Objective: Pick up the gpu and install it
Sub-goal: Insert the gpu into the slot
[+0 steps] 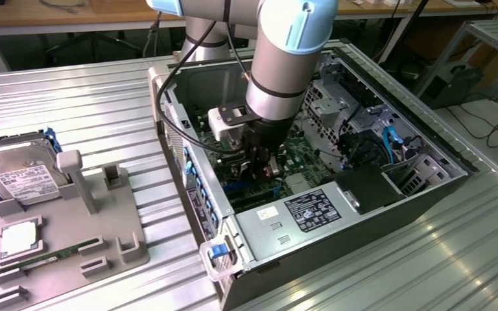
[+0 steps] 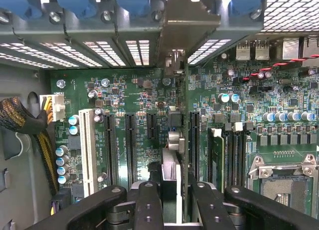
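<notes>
At the worktop's left edge in the exterior view lies a silver hard drive on a grey holder tray, with a small chip and a green memory stick nearer the front corner. To their right stands the open computer case, lying on its side. My arm reaches down into it, and my claw hangs just above the green motherboard. Its fingers are partly closed on the gpu, seen edge-on and upright between them, its metal bracket against the rear slot openings. Long black slots flank the card, a white slot and a braided cable lie beyond, and the empty processor socket sits on the other side.
</notes>
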Tool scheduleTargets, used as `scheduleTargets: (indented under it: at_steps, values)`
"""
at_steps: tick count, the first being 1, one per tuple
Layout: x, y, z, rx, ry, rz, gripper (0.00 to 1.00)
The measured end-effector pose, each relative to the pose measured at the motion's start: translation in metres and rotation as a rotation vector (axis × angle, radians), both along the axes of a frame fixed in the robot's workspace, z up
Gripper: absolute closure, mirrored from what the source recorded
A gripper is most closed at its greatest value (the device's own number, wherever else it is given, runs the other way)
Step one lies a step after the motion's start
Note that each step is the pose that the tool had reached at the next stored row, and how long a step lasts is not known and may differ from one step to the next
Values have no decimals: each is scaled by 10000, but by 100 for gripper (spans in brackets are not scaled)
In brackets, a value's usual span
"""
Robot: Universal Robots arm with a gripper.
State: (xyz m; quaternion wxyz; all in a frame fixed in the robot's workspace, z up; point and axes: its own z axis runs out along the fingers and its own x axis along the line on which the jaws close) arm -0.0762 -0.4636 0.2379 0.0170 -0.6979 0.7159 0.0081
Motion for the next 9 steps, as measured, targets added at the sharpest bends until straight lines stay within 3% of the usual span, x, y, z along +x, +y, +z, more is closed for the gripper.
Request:
scheduleTargets:
  at_steps: [9]
  values:
    - [0,4,-1,1,-1,7,72]
